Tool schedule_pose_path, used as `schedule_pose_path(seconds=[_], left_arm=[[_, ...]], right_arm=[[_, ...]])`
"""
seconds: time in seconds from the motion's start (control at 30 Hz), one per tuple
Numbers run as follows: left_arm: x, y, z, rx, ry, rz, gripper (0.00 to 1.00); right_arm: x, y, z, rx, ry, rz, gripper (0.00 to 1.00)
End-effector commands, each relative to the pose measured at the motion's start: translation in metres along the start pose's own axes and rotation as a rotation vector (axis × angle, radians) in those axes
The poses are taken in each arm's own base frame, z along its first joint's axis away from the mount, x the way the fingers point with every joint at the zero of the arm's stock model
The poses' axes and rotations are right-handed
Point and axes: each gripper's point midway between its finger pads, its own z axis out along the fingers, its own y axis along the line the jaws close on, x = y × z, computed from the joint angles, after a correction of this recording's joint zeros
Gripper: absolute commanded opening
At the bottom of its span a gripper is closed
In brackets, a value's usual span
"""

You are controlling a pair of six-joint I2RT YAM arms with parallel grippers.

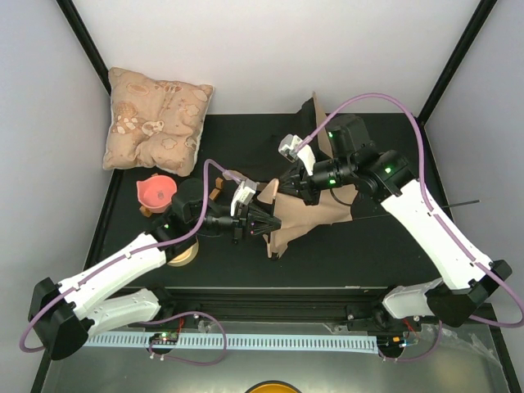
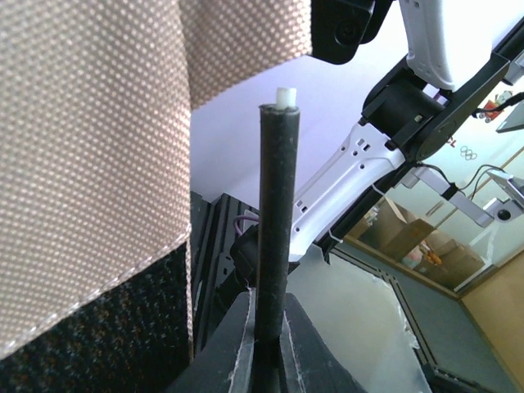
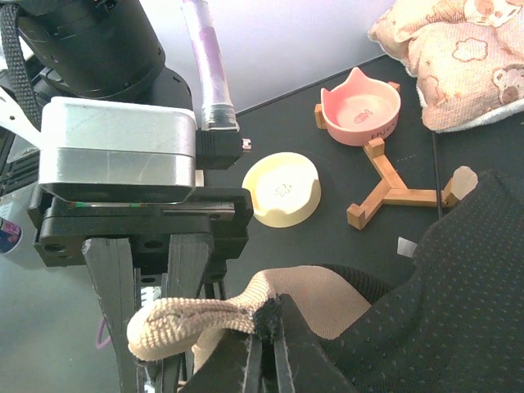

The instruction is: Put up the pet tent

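The pet tent point(image 1: 315, 214) lies crumpled, tan canvas with black lining, in the middle of the black table. My left gripper point(image 1: 255, 222) is shut on a thin black tent pole point(image 2: 277, 221), whose white-tipped end points up beside the tan fabric point(image 2: 90, 139). My right gripper point(image 1: 288, 182) is shut on a tan folded fabric edge of the tent point(image 3: 205, 319), with the black dotted lining point(image 3: 442, 303) beside it. The two grippers are close together over the tent's left end.
A beige patterned cushion point(image 1: 158, 119) lies at the back left. A pink cat bowl point(image 3: 360, 110), a cream bowl point(image 3: 282, 188) and a wooden stand point(image 3: 385, 192) sit left of the tent. Black frame posts stand at the corners.
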Motion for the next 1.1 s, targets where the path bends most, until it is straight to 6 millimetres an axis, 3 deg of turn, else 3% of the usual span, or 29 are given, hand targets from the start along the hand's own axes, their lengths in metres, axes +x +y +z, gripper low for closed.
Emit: schedule_pose_path(seconds=[0.0, 0.33, 1.07], left_arm=[[0.096, 0.035, 0.0, -0.089, 0.265, -0.417, 0.02], [0.089, 0.034, 0.003, -0.079, 0.263, -0.408, 0.02], [0.07, 0.022, 0.003, -0.061, 0.245, -0.36, 0.02]], right_arm=[[-0.081, 0.032, -0.049, 0.023, -0.311, -0.284, 0.01], [-0.067, 0.04, -0.046, -0.02, -0.282, -0.335, 0.01], [-0.045, 0.034, -0.033, 0.007, -0.194, -0.393, 0.01]])
